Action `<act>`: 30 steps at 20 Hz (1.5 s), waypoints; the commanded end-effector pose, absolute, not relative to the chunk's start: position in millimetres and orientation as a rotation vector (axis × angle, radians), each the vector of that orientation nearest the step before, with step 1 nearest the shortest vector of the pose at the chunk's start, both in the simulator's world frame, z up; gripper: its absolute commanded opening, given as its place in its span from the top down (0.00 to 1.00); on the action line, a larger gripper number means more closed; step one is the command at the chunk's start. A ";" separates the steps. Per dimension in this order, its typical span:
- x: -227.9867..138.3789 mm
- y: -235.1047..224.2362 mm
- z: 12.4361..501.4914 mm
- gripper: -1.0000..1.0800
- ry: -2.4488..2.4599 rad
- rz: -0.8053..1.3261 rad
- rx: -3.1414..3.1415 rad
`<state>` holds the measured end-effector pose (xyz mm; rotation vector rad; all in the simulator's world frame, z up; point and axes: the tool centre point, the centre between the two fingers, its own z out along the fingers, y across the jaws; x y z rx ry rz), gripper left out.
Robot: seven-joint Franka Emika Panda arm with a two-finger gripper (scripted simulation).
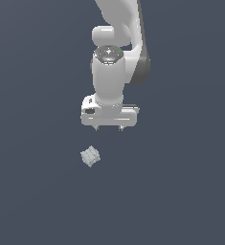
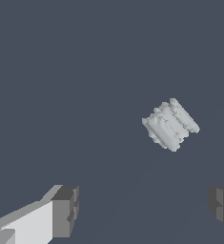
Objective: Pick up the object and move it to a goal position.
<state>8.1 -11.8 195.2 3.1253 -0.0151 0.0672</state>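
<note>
Hovering over the floor (image 1: 32, 201) with nothing in its grasp, the gripper (image 1: 109, 128) has its jaws spread wide; only two short dark fingertip stubs poke out under the white hand body in the exterior view. In the wrist view the two fingers (image 2: 66, 210) sit well apart with bare floor between them, one showing a grey pad on a white finger body, the other cut off at the frame edge. The block (image 1: 90, 156) is a small pale grey-white lump, roughly cube-shaped with a ridged, bumpy surface, much smaller than the gripper. It appears to lie on the floor, rotated so its edges run diagonal to the gripper's finger line. Relative to the gripper: in the exterior view the block is below it and offset toward the exterior view's left, not under the gap between the fingertips. Not touching, clear space between block and both fingertips. The wrist view agrees: block (image 2: 170, 124) sits out ahead of the fingers, outside the gap, nearer the cut-off finger than the white one. The arm (image 1: 115, 52) comes down from the top of the exterior view, wrist pointing straight down, a grey round cap on top of the wrist joint. Floor is flat, uniform dark blue-grey. Cannot tell the gripper's height above the floor.
</note>
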 end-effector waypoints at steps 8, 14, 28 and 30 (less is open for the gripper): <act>19.5 -4.9 217.4 0.04 0.034 0.137 3.122; 21.4 -3.3 221.9 0.04 0.040 0.150 3.121; 32.3 -23.7 197.2 0.04 0.252 0.115 3.103; 34.9 -29.5 190.1 0.04 0.310 0.105 3.097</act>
